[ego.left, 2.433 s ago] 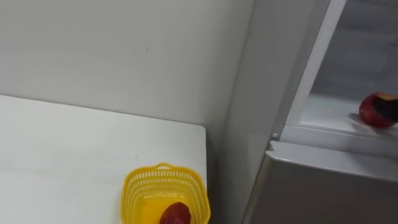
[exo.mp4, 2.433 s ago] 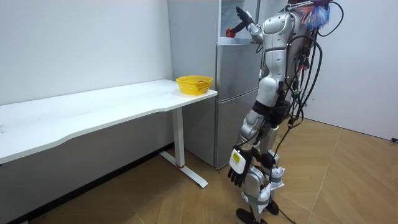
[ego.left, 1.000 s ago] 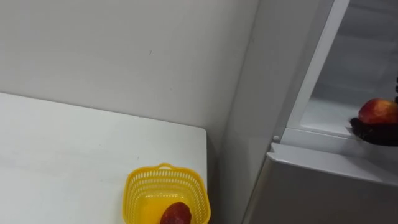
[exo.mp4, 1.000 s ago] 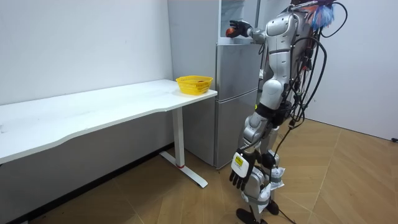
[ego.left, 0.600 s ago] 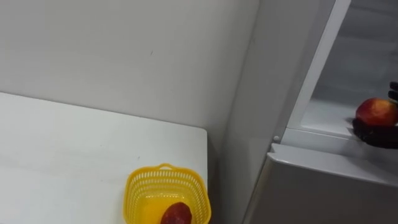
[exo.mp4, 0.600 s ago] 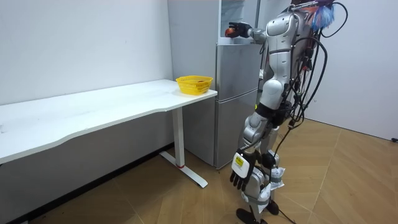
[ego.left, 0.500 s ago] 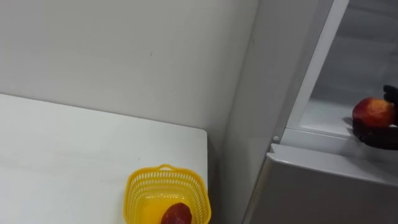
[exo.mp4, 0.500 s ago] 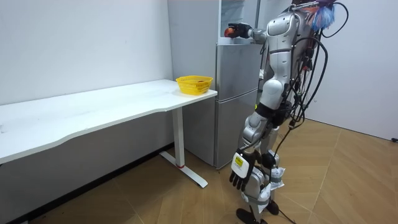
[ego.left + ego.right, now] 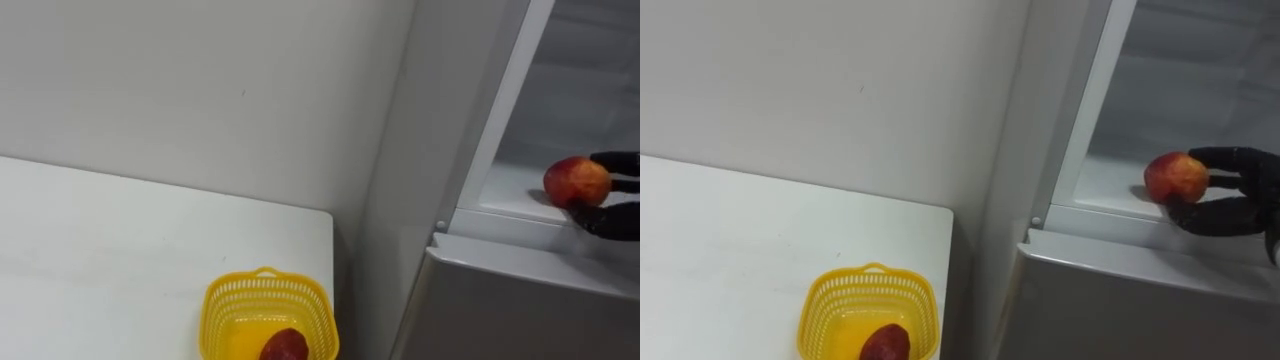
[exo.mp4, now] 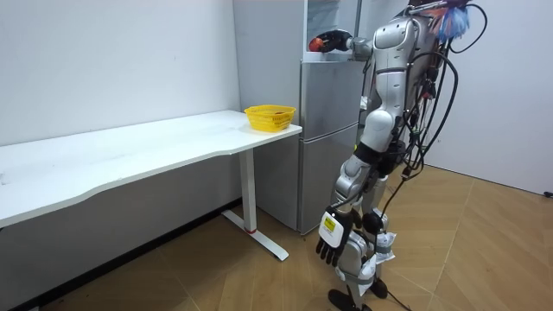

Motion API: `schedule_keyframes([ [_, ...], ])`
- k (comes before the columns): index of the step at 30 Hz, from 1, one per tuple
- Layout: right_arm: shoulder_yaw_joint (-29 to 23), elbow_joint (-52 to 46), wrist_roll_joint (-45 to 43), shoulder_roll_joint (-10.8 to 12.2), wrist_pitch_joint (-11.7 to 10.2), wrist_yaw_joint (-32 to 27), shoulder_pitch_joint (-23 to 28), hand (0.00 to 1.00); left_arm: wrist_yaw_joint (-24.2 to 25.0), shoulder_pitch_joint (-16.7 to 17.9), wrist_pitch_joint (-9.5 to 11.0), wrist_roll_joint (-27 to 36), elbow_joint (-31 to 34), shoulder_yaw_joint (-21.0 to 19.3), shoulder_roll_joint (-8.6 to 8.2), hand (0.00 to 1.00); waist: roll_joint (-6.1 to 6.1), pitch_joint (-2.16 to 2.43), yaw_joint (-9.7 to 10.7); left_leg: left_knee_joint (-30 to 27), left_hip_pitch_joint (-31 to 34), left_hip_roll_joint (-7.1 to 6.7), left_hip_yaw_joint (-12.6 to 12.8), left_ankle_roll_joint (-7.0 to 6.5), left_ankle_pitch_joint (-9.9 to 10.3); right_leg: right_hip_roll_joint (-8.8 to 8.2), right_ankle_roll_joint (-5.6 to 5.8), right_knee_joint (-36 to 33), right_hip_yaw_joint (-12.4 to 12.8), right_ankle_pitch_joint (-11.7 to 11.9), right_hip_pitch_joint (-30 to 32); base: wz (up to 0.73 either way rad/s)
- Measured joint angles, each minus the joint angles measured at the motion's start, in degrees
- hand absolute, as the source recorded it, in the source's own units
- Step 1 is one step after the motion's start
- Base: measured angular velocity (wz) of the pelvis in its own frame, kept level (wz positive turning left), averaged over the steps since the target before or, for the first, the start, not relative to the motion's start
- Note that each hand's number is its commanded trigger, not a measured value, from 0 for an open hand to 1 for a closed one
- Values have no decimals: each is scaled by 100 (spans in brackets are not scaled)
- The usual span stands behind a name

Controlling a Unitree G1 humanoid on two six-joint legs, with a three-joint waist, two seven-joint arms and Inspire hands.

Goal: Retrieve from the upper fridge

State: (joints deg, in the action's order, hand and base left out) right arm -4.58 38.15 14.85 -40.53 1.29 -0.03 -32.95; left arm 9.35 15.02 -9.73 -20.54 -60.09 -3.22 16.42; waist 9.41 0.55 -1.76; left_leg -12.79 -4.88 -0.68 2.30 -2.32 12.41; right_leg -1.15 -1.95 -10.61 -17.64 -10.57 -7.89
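Grey fridge (image 9: 1120,300); inside it red-yellow apple (image 9: 1176,177), black right hand (image 9: 1225,215). Beside fridge: yellow lattice basket (image 9: 826,300), dark-red fruit (image 9: 885,343), white table (image 9: 730,230).

Right hand (image 9: 1230,215) carried apple (image 9: 1176,177) leftward, apparently toward fridge (image 9: 1120,290) front.

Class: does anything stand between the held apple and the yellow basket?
The fridge's side frame stands left of the apple in the right robot hand; out front, nothing visible blocks the way to the yellow basket.
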Motion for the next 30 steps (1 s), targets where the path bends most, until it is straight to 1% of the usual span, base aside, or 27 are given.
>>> schedule_keyframes([
  [16,7,-16,66,-1,6,1,0,100,5,-10,-5,18,0,4,2,0,6,-2,0,1,6,-1,14,1,0,1,-1,21,26,-3,0,0],
  [17,7,-22,66,-1,6,5,0,95,4,-14,-9,18,0,4,2,0,6,-1,0,1,7,-2,19,1,0,2,-2,31,30,-3,0,0],
  [18,6,-23,73,-1,6,10,0,80,2,-19,-16,18,0,4,2,0,8,0,2,1,8,-3,22,1,0,6,-4,66,30,-3,0,0],
  [19,6,-24,77,-1,6,14,0,66,0,-22,-19,18,0,4,2,0,8,0,3,1,8,-3,23,1,0,10,-7,91,30,-1,0,0],
  [21,4,-27,96,-1,5,20,0,70,-10,-34,-20,19,0,4,2,0,10,2,5,3,7,-3,25,1,0,11,-8,94,31,-1,1,0],
  [22,1,-27,100,-1,5,20,0,66,-13,-38,-20,18,0,4,2,0,9,2,6,3,7,-2,25,1,0,12,-8,95,31,-1,1,0],
  [23,-7,-26,109,-1,4,17,0,58,-16,-42,-20,18,0,4,2,0,9,2,8,3,7,-2,25,1,1,13,-8,96,31,-1,1,0],
  [24,-16,-27,113,-2,1,13,-2,0,-19,-46,-20,19,0,4,2,0,8,3,9,4,7,-1,25,1,0,13,-8,96,30,-1,1,0],
  [30,-16,-26,114,-12,10,84,-2,0,-25,-51,-24,19,0,4,2,0,6,5,16,8,7,0,26,1,0,14,-9,95,31,0,-1,0],
])
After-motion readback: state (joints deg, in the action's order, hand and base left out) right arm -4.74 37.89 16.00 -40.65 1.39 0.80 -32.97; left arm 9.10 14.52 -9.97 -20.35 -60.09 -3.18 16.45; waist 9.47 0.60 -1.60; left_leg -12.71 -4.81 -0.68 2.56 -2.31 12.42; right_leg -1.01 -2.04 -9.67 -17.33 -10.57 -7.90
